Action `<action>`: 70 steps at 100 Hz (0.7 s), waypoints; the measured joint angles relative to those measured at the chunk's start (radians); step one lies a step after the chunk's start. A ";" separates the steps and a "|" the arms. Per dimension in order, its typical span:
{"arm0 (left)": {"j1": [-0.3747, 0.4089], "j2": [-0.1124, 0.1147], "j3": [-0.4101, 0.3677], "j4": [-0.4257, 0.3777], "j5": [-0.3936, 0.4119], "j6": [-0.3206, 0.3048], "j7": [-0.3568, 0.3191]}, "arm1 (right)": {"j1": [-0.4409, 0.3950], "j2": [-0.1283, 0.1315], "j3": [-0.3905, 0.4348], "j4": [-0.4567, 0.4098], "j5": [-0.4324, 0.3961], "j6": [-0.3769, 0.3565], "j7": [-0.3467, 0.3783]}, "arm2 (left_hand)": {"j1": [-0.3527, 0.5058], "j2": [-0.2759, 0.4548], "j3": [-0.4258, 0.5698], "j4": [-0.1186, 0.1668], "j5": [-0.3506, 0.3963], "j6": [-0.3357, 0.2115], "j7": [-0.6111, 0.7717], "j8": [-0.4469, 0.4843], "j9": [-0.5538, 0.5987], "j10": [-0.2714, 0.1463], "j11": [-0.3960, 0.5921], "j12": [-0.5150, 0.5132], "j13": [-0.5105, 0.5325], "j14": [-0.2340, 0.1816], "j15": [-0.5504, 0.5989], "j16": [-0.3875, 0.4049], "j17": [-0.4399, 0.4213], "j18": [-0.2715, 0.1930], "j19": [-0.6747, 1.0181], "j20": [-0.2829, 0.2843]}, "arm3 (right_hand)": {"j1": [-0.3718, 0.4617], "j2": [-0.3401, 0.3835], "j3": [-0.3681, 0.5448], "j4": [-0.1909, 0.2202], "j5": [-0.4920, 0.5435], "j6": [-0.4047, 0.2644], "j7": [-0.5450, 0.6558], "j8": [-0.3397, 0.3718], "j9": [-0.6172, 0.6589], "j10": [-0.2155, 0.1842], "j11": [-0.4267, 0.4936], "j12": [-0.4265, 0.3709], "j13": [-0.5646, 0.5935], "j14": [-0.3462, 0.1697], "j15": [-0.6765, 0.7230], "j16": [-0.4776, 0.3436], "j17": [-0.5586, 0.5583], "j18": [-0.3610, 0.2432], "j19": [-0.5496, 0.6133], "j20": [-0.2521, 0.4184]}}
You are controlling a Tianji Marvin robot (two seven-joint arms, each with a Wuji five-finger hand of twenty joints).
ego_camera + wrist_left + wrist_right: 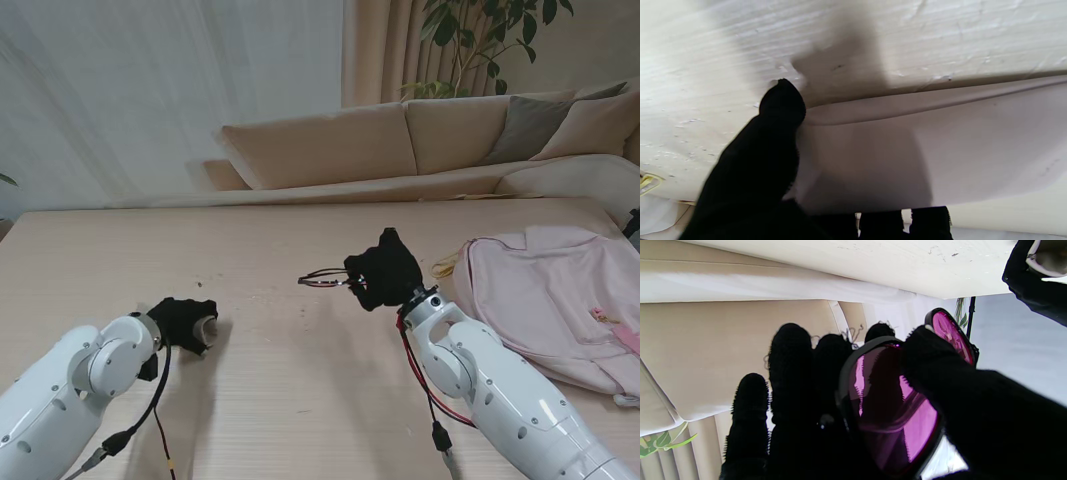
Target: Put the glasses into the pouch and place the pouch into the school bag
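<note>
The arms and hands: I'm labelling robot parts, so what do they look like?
Both arms are glossy white rounded shells. The left hand and right hand wear black knit gloves. Black and red cables run along each forearm, near the wrists.

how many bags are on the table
1: a pink school bag lies flat at the table's right edge, to the right of the right hand. No other bag shows, though the view cuts off past that edge.

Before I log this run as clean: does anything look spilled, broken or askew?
Nothing stands out. The right hand holds the glasses intact, the left hand grips the pouch, and the school bag lies flat.
</note>
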 measured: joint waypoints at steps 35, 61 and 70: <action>0.039 -0.016 -0.015 -0.159 -0.076 -0.022 0.071 | -0.048 0.005 0.045 -0.129 0.003 -0.041 0.098 | -0.001 0.001 0.000 0.000 0.000 0.000 0.000 0.000 0.000 0.000 0.002 -0.038 0.013 -0.002 0.013 0.001 0.036 0.014 0.036 0.004 | 0.000 0.000 0.000 0.000 0.000 0.000 0.000 0.002 0.000 0.000 0.021 0.011 0.000 0.000 0.025 0.003 0.013 0.000 0.021 0.011; -0.010 -0.030 0.064 -0.195 -0.168 0.040 0.105 | -0.052 0.008 0.006 -0.218 0.043 0.027 0.200 | -0.001 0.008 -0.021 0.000 0.000 0.000 0.000 0.000 0.000 0.000 0.002 -0.039 0.039 0.013 0.013 0.001 0.061 0.039 0.036 0.010 | 0.000 0.000 0.000 0.000 0.000 0.001 0.000 0.012 0.000 0.000 0.022 0.022 0.000 0.000 0.028 0.013 0.030 0.000 0.034 0.012; -0.018 -0.040 0.071 -0.198 -0.172 0.046 0.126 | -0.040 0.006 -0.022 -0.221 0.043 0.055 0.204 | -0.001 0.012 -0.021 0.000 0.000 0.000 0.000 0.000 0.000 0.000 0.002 -0.039 0.039 0.014 0.013 0.001 0.063 0.041 0.036 0.012 | 0.000 0.000 0.000 0.000 0.000 0.001 0.000 0.012 0.000 0.000 0.022 0.026 0.000 0.000 0.028 0.013 0.039 0.000 0.038 0.012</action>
